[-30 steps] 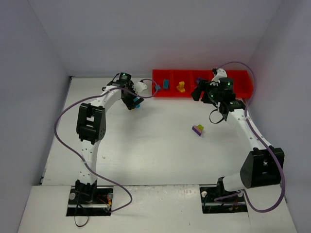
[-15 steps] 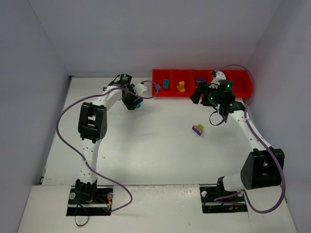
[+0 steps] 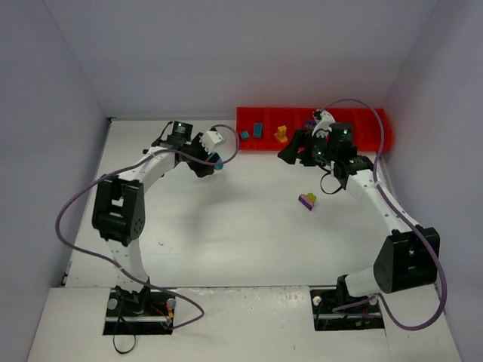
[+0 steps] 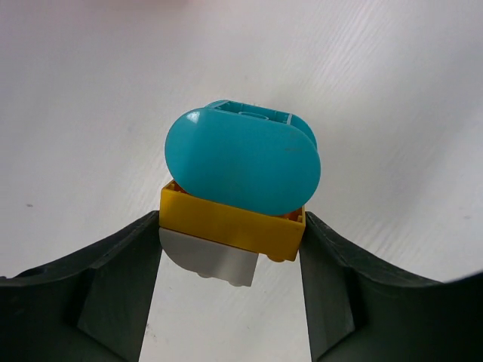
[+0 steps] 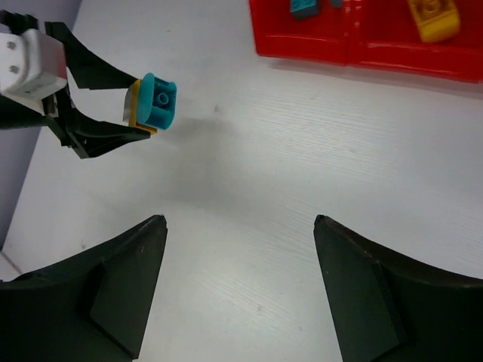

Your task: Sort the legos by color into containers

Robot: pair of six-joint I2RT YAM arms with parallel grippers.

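Observation:
My left gripper [image 4: 232, 226] is shut on a small stack of legos [image 4: 240, 188]: a teal rounded brick on a yellow one, with a pale grey piece underneath. The top view shows that stack [image 3: 217, 162] held above the table, left of the red tray of containers [image 3: 377, 121]. My right gripper [image 5: 240, 220] hangs open and empty over bare table, its camera facing the held stack [image 5: 153, 102]. It sits in front of the tray [image 3: 290, 151]. A purple and olive stack [image 3: 307, 200] lies on the table. In the tray lie teal bricks [image 3: 258, 130] and a yellow brick [image 3: 281, 134].
The tray [image 5: 332, 45] runs along the back wall at the right. Walls close the table in at the left, back and right. Purple cables loop from both arms. The right arm's wrist hides part of the tray's middle compartments.
The left gripper closed on the stack and lifted it, and its arm swung left. The right gripper moved left, away from the tray, and opened wider.

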